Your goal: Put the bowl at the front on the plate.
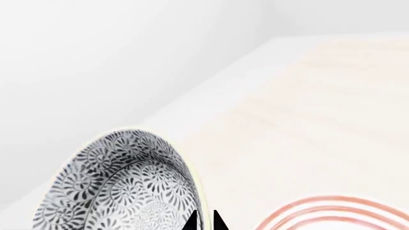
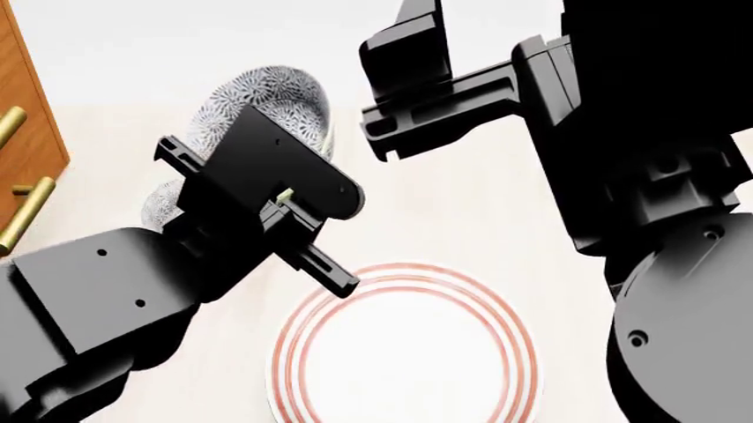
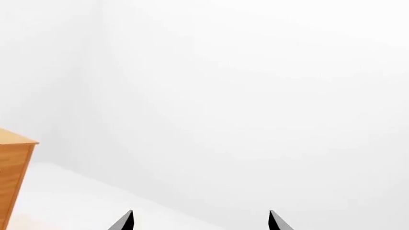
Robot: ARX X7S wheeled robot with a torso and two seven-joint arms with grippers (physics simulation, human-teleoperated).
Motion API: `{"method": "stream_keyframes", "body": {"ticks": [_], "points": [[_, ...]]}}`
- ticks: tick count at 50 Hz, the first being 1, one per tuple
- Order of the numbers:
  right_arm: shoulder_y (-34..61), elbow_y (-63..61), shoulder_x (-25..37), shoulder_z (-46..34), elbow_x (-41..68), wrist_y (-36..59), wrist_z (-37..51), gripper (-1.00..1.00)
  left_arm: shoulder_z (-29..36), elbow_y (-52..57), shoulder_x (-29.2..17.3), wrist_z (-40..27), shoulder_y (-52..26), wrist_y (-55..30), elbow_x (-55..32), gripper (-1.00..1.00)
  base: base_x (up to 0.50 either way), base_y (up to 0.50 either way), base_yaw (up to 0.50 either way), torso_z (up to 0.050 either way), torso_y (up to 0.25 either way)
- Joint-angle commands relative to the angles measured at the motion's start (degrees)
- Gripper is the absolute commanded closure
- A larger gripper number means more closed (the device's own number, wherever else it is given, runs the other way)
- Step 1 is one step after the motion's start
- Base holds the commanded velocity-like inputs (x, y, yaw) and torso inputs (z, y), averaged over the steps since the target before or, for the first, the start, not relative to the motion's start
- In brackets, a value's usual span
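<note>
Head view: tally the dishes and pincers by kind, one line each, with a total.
Bowls: 2
Plate: 1
Pincers: 2, left pincer and right pincer
Total: 5

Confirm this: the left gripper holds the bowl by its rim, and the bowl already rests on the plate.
Not quite. The left gripper does pinch the bowl by its rim, but the bowl does not rest on the plate. The head view shows it tilted beside the plate, with the plate's rings and centre bare; the left wrist view shows bare tabletop between them.
</note>
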Motion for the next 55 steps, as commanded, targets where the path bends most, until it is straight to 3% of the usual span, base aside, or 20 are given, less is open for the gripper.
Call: {"method": "stream_keyframes", "body": {"ticks": [1,23,31,35,43,55], "points": [[0.9,0.4,-0.2,-0.3,-0.1,-0.2,-0.6,-1.0,1.3,-8.5,3.5,2.6,-2.6,3.5,3.7,1.0,0.0,0.0,0.0,0.0,0.0],[2.5,0.6,0.0,-0.6,0.6,0.4,-0.3,-1.0,6.3,-29.3,12.5,8.3,-5.5,12.8,9.6,1.0,0.0,0.0,0.0,0.0,0.0],[2.9,0.6,0.0,-1.1,0.7,0.8,-0.2,-1.0,6.9,-36.2,15.5,12.2,-7.3,15.7,8.1,1.0,0.0,0.0,0.0,0.0,0.001],[3.2,0.6,0.2,-1.0,1.4,1.4,0.3,-1.0,13.2,-39.0,15.7,10.8,-9.0,18.6,3.6,1.0,0.0,0.0,0.0,0.0,0.0],[4.0,0.5,-0.1,-1.2,1.4,1.6,0.7,-1.0,32.0,-43.4,15.7,6.7,-13.3,24.8,-13.2,1.0,0.0,0.0,0.0,0.0,0.0],[5.0,-0.1,0.1,-1.1,2.7,2.3,1.8,-1.0,35.6,-42.8,15.7,4.1,-12.6,24.6,-15.4,1.0,0.0,0.0,0.0,0.0,0.001]]}}
